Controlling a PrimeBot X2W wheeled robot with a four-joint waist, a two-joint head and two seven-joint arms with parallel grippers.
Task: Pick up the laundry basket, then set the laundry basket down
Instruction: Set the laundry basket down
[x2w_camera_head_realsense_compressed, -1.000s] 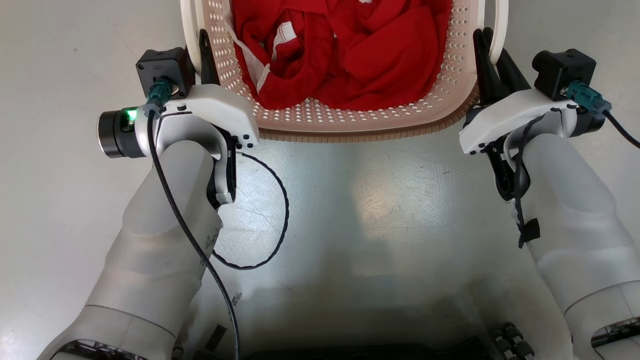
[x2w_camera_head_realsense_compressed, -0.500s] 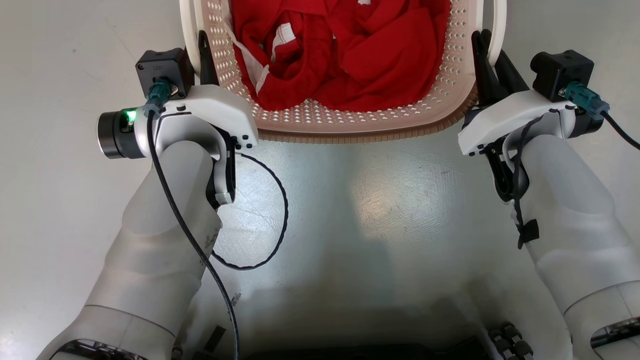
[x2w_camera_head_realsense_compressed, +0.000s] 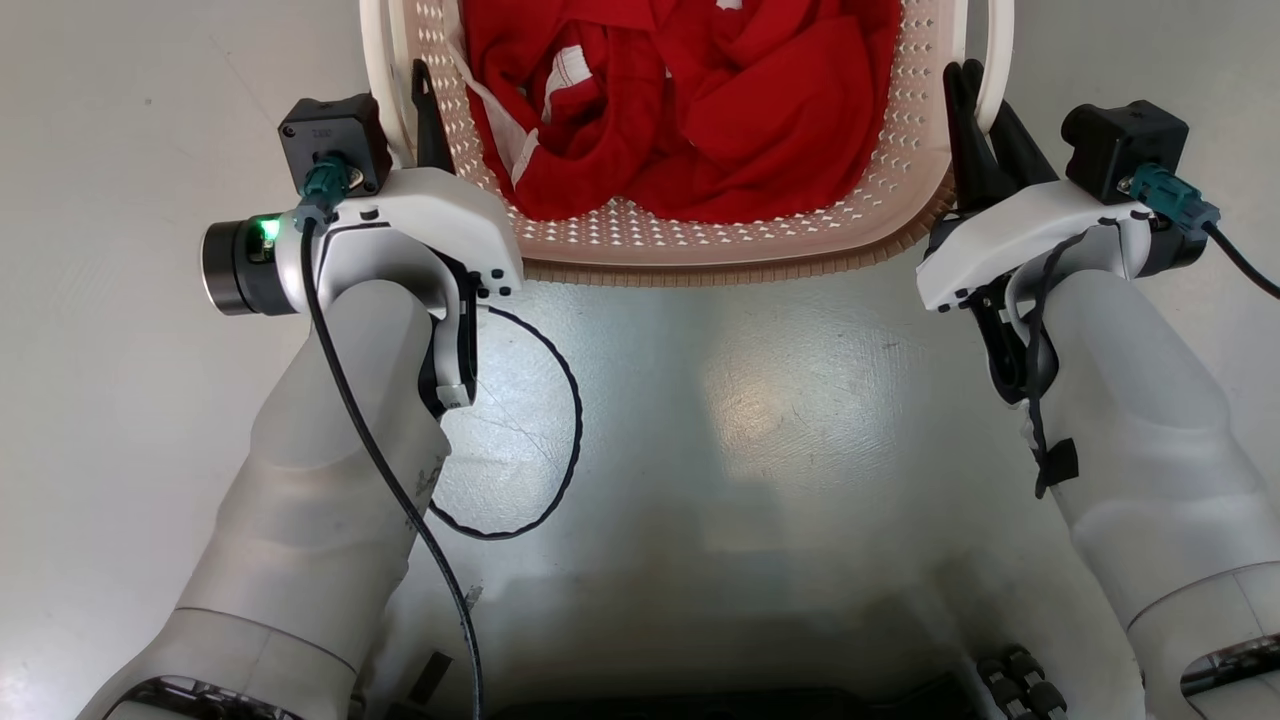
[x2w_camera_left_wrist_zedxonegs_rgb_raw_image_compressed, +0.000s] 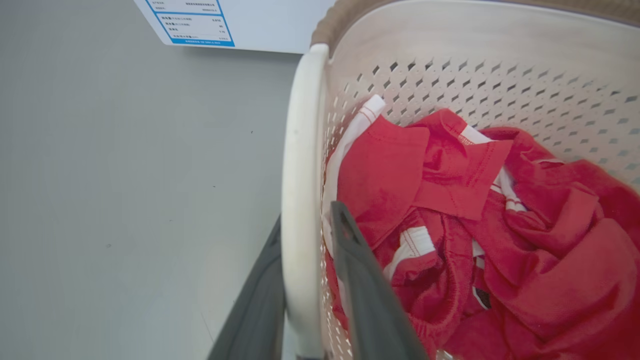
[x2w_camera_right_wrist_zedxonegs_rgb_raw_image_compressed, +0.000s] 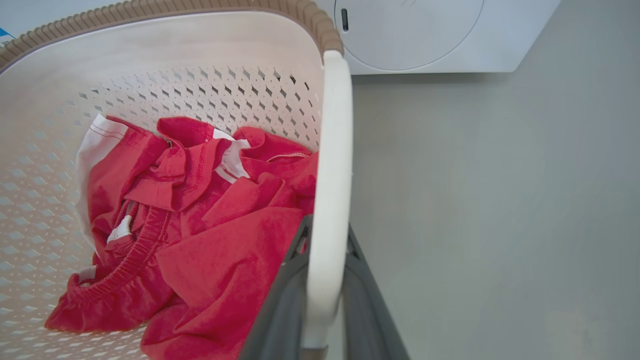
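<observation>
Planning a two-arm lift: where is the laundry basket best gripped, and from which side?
Take the laundry basket by its left handle and right handle, coming from the near end along each side. Both are slim white loops standing off the walls, easy to pinch.

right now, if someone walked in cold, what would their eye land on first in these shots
The heap of red clothes in the cream perforated laundry basket, at the top middle of the head view, grabs the eye first. Next come the robot's two hands at the basket's sides: the left hand astride the left loop handle, and the right hand astride the right loop handle.
</observation>
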